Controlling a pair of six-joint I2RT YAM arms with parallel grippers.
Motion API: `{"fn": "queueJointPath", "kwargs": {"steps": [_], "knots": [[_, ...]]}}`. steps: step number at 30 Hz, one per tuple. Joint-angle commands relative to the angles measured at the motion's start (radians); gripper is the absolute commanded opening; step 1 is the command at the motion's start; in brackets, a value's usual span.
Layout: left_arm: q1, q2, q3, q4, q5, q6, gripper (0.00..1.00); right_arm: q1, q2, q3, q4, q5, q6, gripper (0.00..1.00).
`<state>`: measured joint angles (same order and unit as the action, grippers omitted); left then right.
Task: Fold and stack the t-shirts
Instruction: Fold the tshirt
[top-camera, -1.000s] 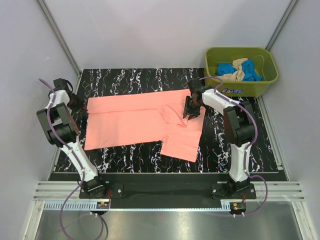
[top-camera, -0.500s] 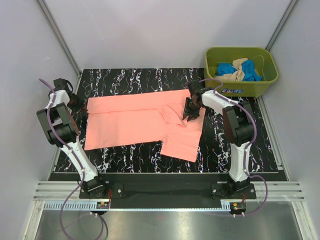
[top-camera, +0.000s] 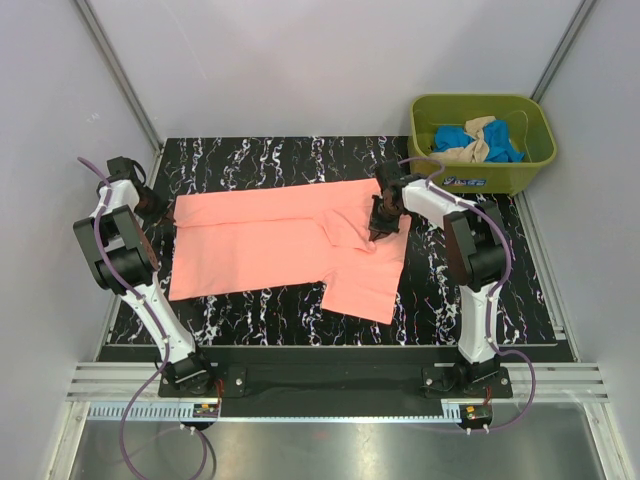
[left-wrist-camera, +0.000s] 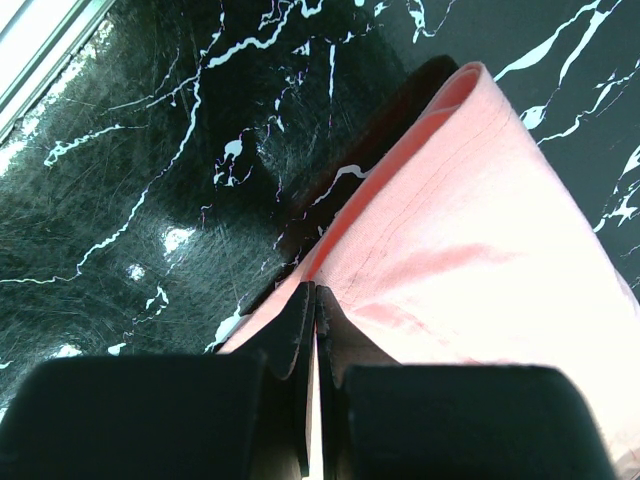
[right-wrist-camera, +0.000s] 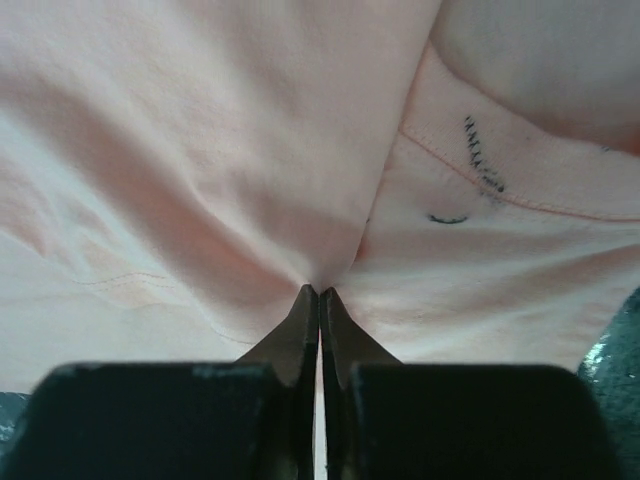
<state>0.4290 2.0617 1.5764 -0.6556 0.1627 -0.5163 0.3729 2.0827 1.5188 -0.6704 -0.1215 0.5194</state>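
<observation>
The right pincer (right-wrist-camera: 319, 292) is pressed together on a pucker of the salmon-pink t-shirt (right-wrist-camera: 200, 150); the cloth creases run into its tips, so it is pinching fabric rather than merely resting on it. From above, that pincer (top-camera: 381, 230) bites near the collar end, at about 2 o'clock on the garment. The left pincer (left-wrist-camera: 314, 290) is likewise closed, nipping the shirt's edge, which curls up off the counter (left-wrist-camera: 120, 180) in a soft roll. Seen from overhead it (top-camera: 158, 212) sits at 9 o'clock, by the hem end.

I'd judge the two grips are set at opposite ends so the shirt (top-camera: 270, 245) can be lifted taut and carried over in a fold. It lies spread lengthwise across the middle of the black marbled counter (top-camera: 250, 155), one sleeve hanging toward 5 o'clock, the far side already folded over, as far as I can see.

Out at 1 o'clock stands the olive tub (top-camera: 480, 98), well apart from the pincers, holding a blue t-shirt (top-camera: 455, 138) and a beige t-shirt (top-camera: 480, 140) bunched together, presumably waiting their turn.

As for writing: a dark blue label (top-camera: 465, 181) on the tub's near wall is too small to read. A few dark stitches (right-wrist-camera: 485, 160) by the shirt's seam spell nothing I can make out
</observation>
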Motion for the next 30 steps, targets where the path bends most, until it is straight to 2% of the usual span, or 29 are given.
{"fn": "queueJointPath", "kwargs": {"steps": [1, 8, 11, 16, 23, 30], "knots": [[-0.004, -0.041, 0.01, 0.019, 0.029, 0.013, 0.02, 0.003, -0.039, 0.079, -0.023, 0.083, -0.041, 0.0], [-0.01, -0.058, 0.068, 0.008, 0.041, 0.006, 0.02, 0.001, -0.107, 0.239, -0.061, 0.177, -0.113, 0.0], [-0.013, -0.058, 0.091, 0.013, 0.057, -0.007, 0.02, -0.006, -0.083, 0.325, -0.067, 0.209, -0.143, 0.0], [-0.015, -0.057, 0.119, 0.05, 0.092, -0.033, 0.02, -0.061, -0.003, 0.487, -0.087, 0.166, -0.16, 0.0], [-0.015, -0.04, 0.109, 0.223, 0.158, -0.065, 0.02, -0.118, 0.097, 0.671, -0.014, 0.099, -0.193, 0.0], [-0.015, -0.003, 0.102, 0.39, 0.224, -0.132, 0.02, -0.141, 0.192, 0.785, 0.083, 0.01, -0.196, 0.0]]}}
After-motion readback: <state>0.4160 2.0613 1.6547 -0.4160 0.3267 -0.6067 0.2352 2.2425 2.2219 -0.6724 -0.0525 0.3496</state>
